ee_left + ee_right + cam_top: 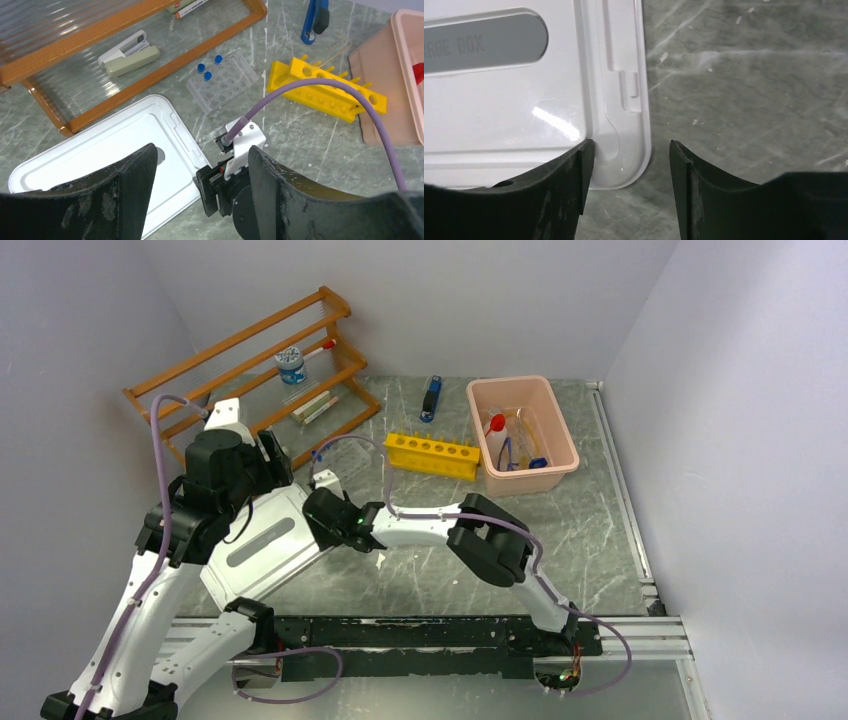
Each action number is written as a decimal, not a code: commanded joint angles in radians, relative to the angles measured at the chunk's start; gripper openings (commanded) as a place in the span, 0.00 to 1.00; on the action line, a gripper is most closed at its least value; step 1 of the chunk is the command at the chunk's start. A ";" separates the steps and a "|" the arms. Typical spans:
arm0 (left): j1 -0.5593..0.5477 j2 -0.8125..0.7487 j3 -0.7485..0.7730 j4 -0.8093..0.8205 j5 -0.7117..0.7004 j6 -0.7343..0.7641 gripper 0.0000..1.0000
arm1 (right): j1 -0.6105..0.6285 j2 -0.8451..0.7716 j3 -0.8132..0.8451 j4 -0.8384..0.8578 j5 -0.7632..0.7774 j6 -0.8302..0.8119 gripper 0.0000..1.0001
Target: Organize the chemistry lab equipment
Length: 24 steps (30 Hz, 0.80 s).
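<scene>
Lid (514, 115), white storage-box, flat on table | right gripper (630, 165) jaws apart astride its corner, seemingly to pinch it | left gripper (200, 155) jaws apart, empty, overhead | red-capped squeeze bottle (495, 440) inside pink bin (508, 382)

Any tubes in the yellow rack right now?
No: the visible holes of the yellow rack look empty in the left wrist view; the three blue-capped tubes stand in the clear rack beside it.

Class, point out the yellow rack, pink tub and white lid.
yellow rack (432, 455), top view, middle of its holed top.
pink tub (530, 480), top view, front wall.
white lid (262, 542), top view, grey centre recess.
</scene>
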 commanded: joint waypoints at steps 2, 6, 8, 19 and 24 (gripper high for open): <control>0.010 -0.009 0.026 -0.040 0.014 0.041 0.71 | 0.014 0.037 0.029 -0.043 0.064 0.017 0.54; 0.010 -0.009 0.027 -0.035 0.015 0.056 0.71 | 0.014 0.037 0.006 -0.047 0.059 -0.036 0.41; 0.006 -0.006 0.029 -0.034 0.014 0.062 0.71 | 0.013 0.035 0.006 -0.061 0.046 -0.080 0.36; -0.024 0.003 0.109 -0.084 0.023 0.077 0.71 | -0.077 0.029 0.014 -0.170 -0.054 -0.307 0.23; -0.039 -0.001 0.106 -0.081 0.038 0.075 0.72 | -0.117 -0.006 -0.047 -0.170 -0.126 -0.392 0.21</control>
